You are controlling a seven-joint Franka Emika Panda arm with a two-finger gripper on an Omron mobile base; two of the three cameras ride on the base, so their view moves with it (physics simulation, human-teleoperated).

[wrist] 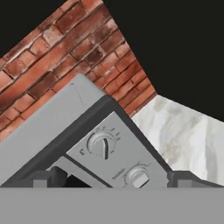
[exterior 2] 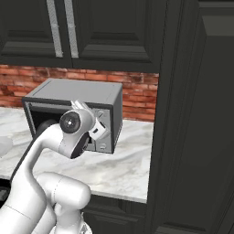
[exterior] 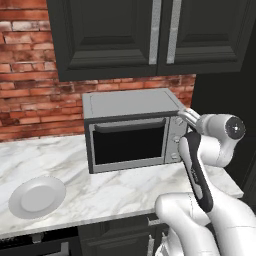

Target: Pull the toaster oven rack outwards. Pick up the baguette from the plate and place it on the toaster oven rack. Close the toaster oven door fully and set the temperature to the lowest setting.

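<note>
Grey toaster oven (wrist: 52,127) before parted jaws

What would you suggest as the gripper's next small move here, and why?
Probably ease forward onto the top knob and close on it: the door looks shut, the plate is bare, and the open gripper hangs just short of the oven's knob panel.

Two cameras sit behind the white arm, left and right, looking forward and down at the same boxy grey metal oven (exterior: 131,129) on the marble counter (exterior: 115,187). The hand camera, tilted, looks closely at the oven's round knobs (wrist: 101,144).
</note>
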